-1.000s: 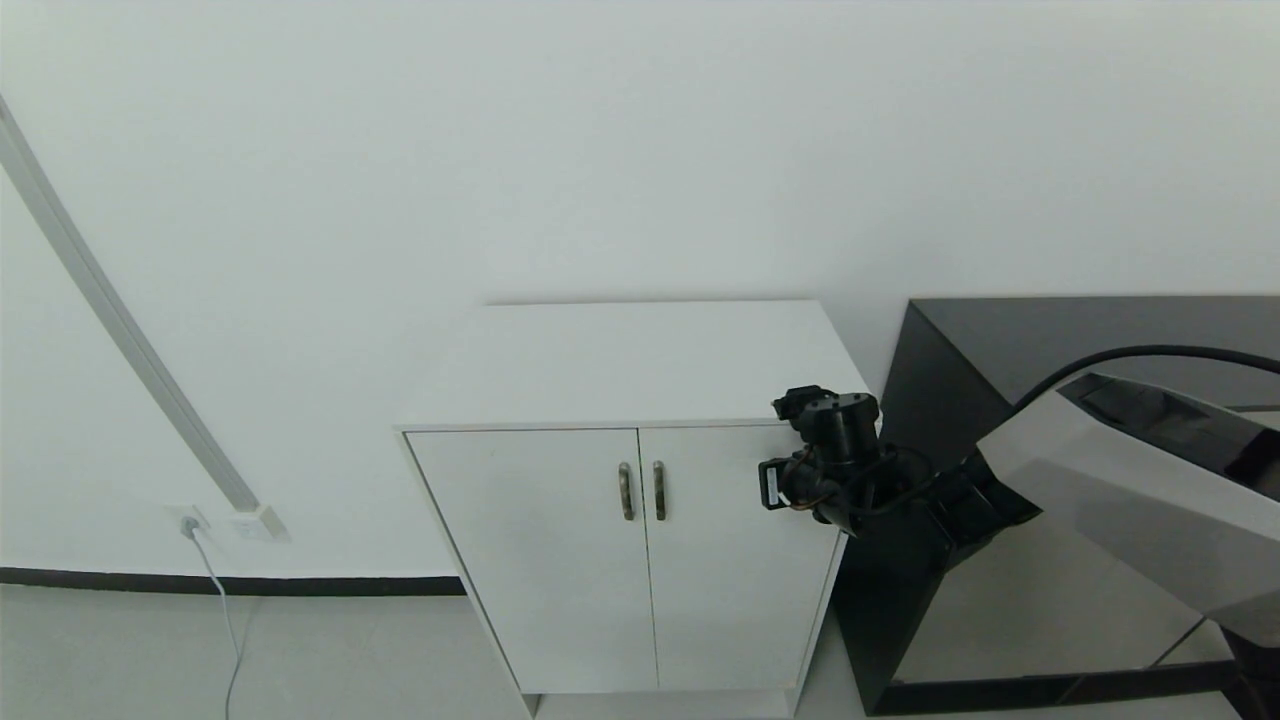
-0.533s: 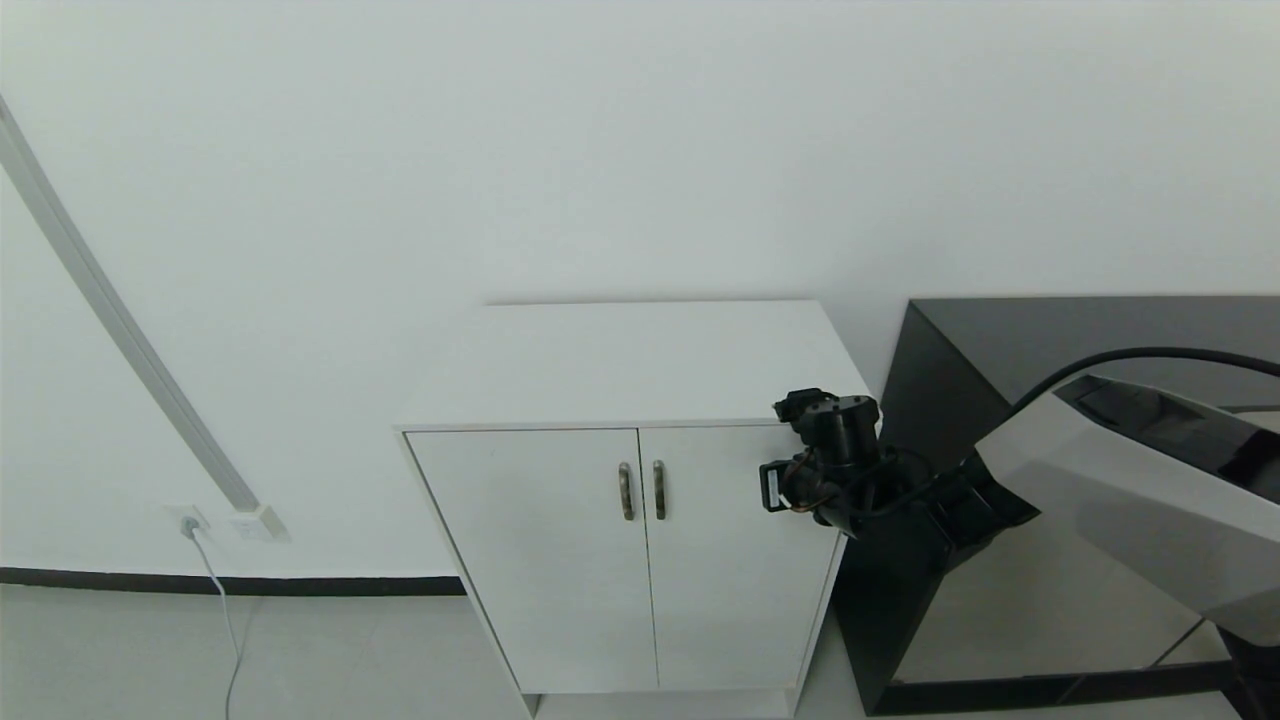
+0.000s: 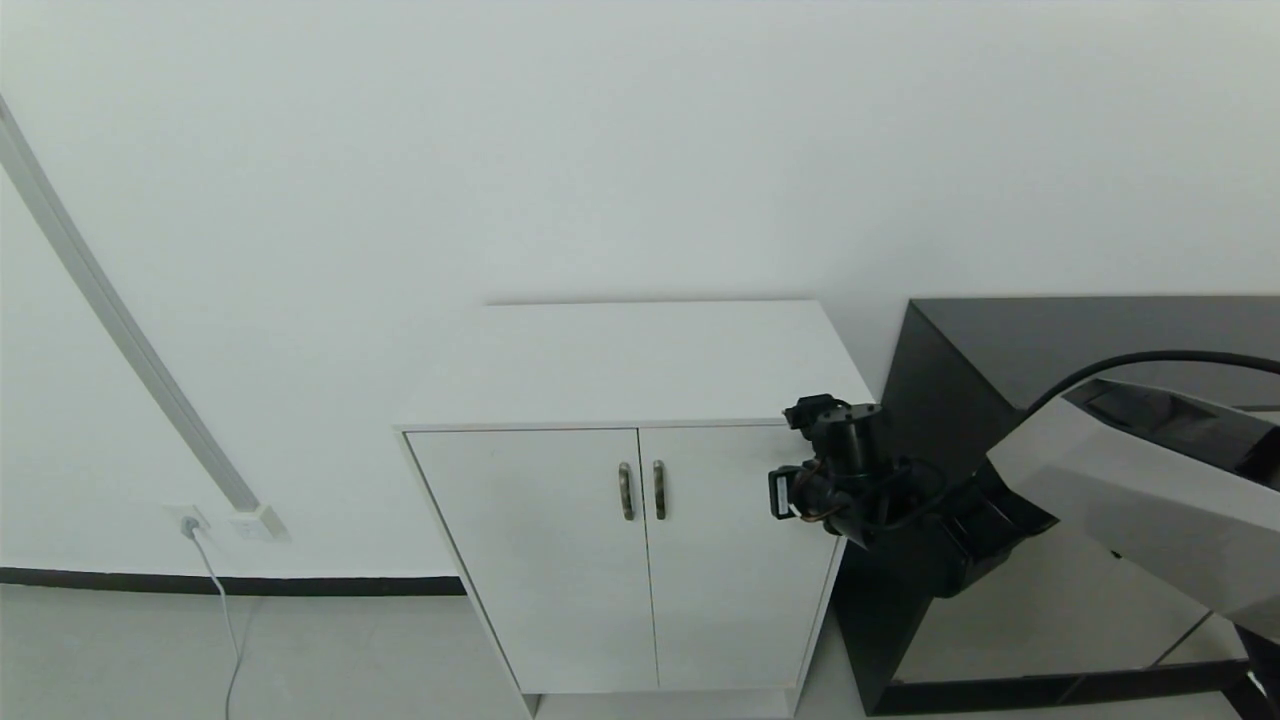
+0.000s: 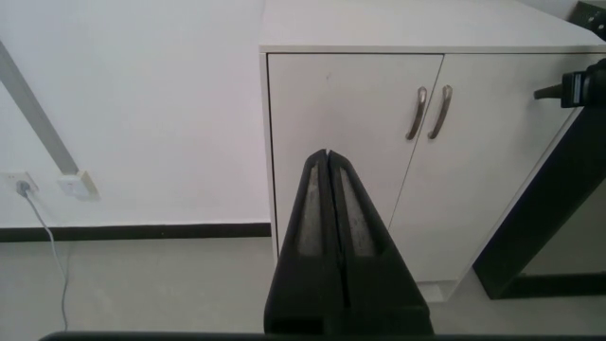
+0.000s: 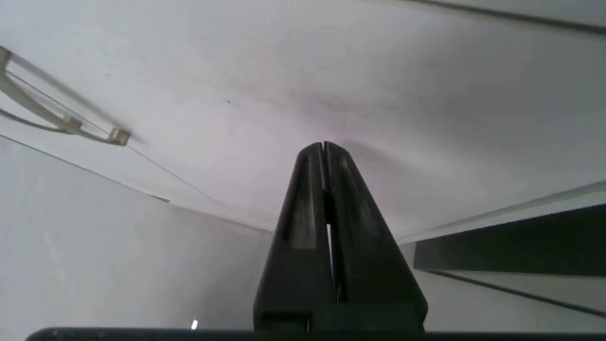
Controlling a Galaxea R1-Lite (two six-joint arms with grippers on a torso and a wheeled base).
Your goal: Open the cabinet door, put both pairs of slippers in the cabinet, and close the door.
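facing the white cabinet (image 3: pixel 640 360) against the wall (image 3: pixel 640 150), shut tight. the right gripper (image 5: pixel 327 153) hangs close before the right door (image 3: pixel 735 580) near its outer, hinge-side edge, fingers pressed together on nothing. it may be touching the panel, but from across the room the wrist hides the tips. the left gripper (image 4: pixel 327 156) is held well back, aimed at the cabinet front, likewise closed and empty. the likely trouble: the right handle (image 3: pixel 659 490), at the middle seam, is well apart from the right gripper, and closed fingers would slide off it rather than hook it. a door swinging outward could also strike the arm at its hinge side, or the black unit (image 3: pixel 1050 340) just beside.
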